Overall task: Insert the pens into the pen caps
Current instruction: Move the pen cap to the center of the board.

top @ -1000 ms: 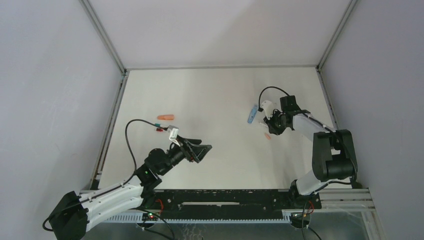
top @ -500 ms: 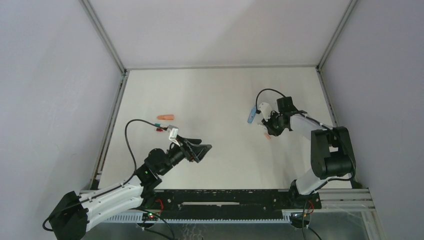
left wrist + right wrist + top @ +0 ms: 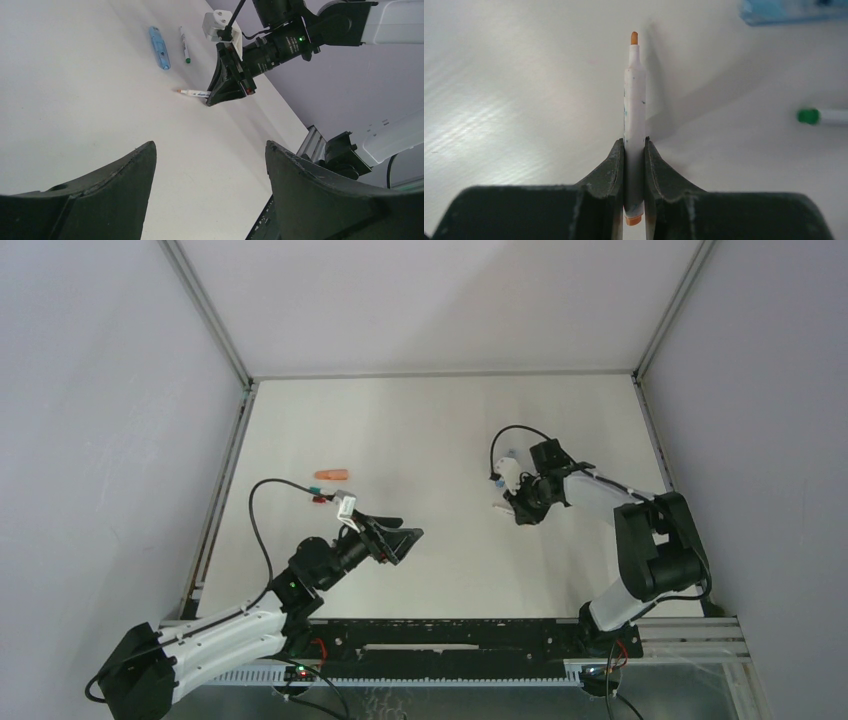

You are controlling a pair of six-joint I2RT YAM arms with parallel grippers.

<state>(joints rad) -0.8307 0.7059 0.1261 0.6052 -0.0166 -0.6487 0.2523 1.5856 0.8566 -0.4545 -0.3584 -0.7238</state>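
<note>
The right fingers point(image 3: 616, 167) are pinched narrow on a white pen point(image 3: 634, 110). They clamp its barrel near the back end, so an orange stub pokes out behind the grip and most of the barrel juts forward to a small orange tip. This pen sits right of centre over the worktop point(image 3: 420, 430), pointing left and low above the surface; whether the tip touches it cannot be told. The left fingers point(image 3: 100, 200) stand wide apart and hold nothing. They hover over the near left part of the worktop, well apart from the right arm and facing it

On the far side of the held pen lie a light blue cap point(image 3: 159, 47) and a green-tipped pen point(image 3: 184, 45). They lie flat on the worktop side by side, not touching, near the right fingers. A salmon-orange cap point(image 3: 331, 475) lies at the left, beyond the left arm. Just on its near side a small red piece point(image 3: 318, 500) shows, too small to identify

The fingers are dark, matte, curved wedges. The held pen's barrel is smooth, white and round with faint blue smudges, narrowing to a thin neck before the tip. The blue cap is translucent and longish. The worktop is pale, smooth and slightly glossy
</note>
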